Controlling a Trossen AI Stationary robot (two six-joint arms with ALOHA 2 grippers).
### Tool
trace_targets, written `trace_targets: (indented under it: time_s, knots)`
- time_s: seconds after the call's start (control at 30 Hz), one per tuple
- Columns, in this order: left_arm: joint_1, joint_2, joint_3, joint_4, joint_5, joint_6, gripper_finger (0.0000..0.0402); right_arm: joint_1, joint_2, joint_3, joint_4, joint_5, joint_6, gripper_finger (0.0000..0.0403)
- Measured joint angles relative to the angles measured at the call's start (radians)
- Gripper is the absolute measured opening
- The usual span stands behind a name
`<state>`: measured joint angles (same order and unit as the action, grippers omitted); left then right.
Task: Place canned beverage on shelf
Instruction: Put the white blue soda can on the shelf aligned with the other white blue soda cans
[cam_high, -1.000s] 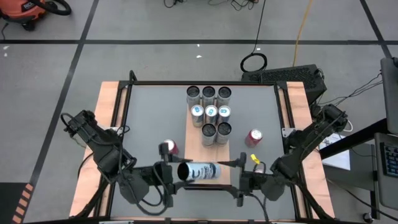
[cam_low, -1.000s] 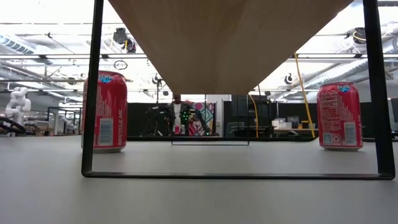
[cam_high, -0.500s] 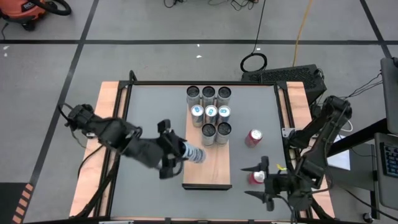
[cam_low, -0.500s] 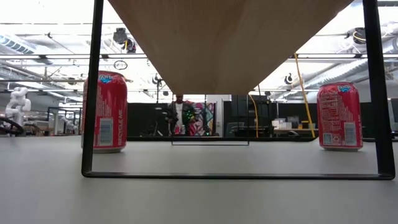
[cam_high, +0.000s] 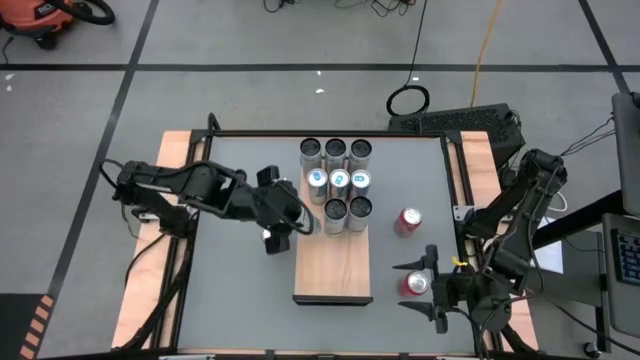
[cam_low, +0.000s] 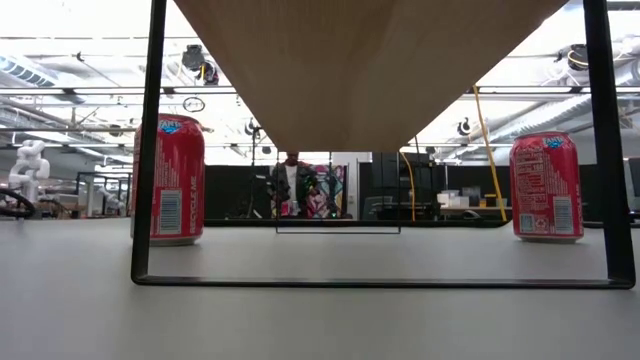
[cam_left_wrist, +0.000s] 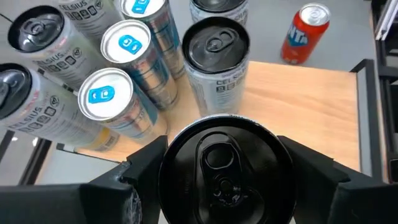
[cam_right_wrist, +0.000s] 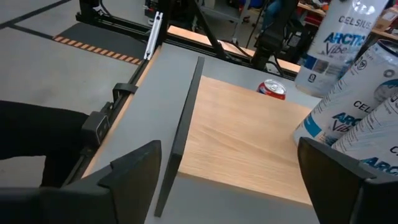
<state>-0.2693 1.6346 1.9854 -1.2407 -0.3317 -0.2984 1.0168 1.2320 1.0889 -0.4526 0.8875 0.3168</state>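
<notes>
The shelf is a wood-grain board standing on the grey table, with several Celsius cans upright at its far end. My left gripper is at the shelf's left edge beside those cans, shut on a black-topped Celsius can. My right gripper stands open off the shelf's right side, above a red can on the table; nothing is between its fingers. A second red can stands right of the shelf. A third stands left of it, mostly hidden under my left arm. My left gripper pinches the can's side wall just below its top rim between its two fingers, one on each side. The fingers slant down from above and run along the can. The can hangs below them, nearly upright, top up, next to the nearest standing can.
The near half of the shelf is bare wood. The shelf rests on thin dark frame legs. Pale wooden strips edge the table on both sides. A person stands far back in the room.
My left gripper has carried the can from over the shelf's near end toward the far edge, up to the standing cans. The can has turned from lying level across the shelf to nearly upright. My right gripper has drawn back toward the table's right edge, off the shelf.
</notes>
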Motion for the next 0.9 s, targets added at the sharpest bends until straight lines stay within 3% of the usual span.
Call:
trace_targets:
  time_s: [0.9]
  knots:
    - [0.057,0.112,0.000,-0.007,0.044,0.104,0.0247,0.000,0.000,0.000,0.014,0.001,0.005,0.0313]
